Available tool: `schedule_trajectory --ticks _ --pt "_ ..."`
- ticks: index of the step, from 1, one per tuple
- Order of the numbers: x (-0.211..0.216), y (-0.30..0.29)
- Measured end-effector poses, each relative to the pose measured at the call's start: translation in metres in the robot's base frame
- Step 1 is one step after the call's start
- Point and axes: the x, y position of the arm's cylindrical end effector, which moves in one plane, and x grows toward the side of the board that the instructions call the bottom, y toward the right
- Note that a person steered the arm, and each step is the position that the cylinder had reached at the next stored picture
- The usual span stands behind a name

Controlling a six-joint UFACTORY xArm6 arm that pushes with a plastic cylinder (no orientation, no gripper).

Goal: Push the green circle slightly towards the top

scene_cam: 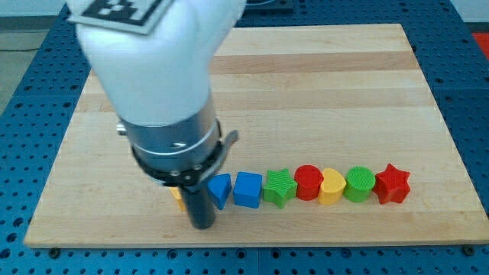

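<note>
The green circle (359,184) lies near the view's bottom right, in a row of blocks, between a yellow block (331,187) on its left and a red star (392,184) on its right. My tip (202,224) is at the row's left end, far to the left of the green circle, just below and left of a blue block (220,190). The arm's white and grey body covers the board's upper left.
The row also holds a blue square (247,189), a green star (280,187) and a red circle (309,182). A yellow block (177,196) is mostly hidden behind the rod. The wooden board (328,84) rests on a blue perforated table.
</note>
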Motion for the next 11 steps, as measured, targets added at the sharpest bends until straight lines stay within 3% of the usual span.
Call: schedule_trajectory --ticks 2,4,5,11 --pt "0.016 0.076" --pt "0.016 0.178" --pt "0.001 0.199" --pt "-0.085 0.183"
